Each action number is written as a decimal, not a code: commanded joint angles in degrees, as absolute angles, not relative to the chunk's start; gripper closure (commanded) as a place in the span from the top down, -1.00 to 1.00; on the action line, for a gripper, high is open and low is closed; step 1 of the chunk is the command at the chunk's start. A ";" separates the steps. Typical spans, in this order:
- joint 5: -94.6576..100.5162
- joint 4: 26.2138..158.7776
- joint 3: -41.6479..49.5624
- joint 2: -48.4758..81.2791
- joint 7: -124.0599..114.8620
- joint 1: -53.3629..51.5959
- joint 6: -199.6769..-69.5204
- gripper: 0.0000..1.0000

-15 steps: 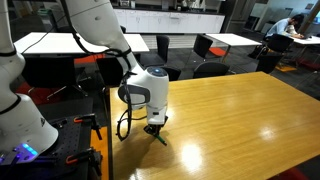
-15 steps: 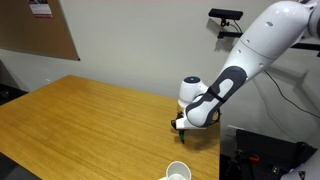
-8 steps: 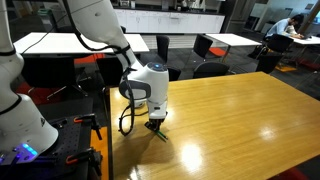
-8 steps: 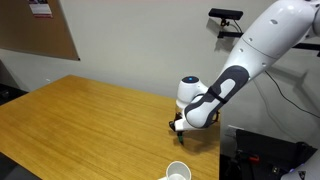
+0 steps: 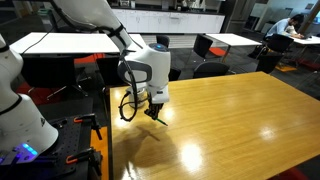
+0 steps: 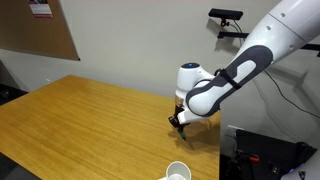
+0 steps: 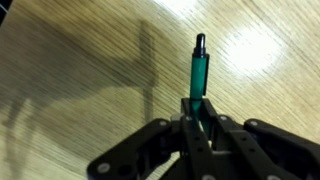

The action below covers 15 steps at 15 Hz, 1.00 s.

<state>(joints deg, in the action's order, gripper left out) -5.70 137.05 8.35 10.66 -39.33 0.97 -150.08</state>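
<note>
A green marker [image 7: 197, 72] with a black tip sticks out ahead of my gripper [image 7: 196, 112], whose jaws are shut on its lower end in the wrist view. The marker hangs above the wooden table [image 7: 80, 70] and casts a shadow there. In both exterior views the gripper [image 5: 153, 113] [image 6: 178, 122] hovers a little above the table's near edge, with the marker [image 5: 154, 117] poking down and out from it.
A white cup [image 6: 177, 172] stands near the table's edge [image 6: 120, 170]. Beside the table stands a black frame with cables [image 5: 85, 135]. Office tables and chairs [image 5: 205, 47] fill the background. A corkboard [image 6: 40, 28] hangs on the wall.
The arm has lifted the gripper and marker up off the table surface and swung slightly; the marker's tip no longer touches the wood.
</note>
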 commanded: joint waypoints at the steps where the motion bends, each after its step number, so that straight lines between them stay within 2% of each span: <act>1: -5.81 137.54 7.39 5.26 -34.10 1.69 -142.93 -0.94; 15: -4.79 136.35 2.79 -1.67 -21.71 0.94 -131.11 -0.94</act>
<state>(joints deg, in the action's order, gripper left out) -4.56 136.78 3.83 0.30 -24.80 0.94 -134.69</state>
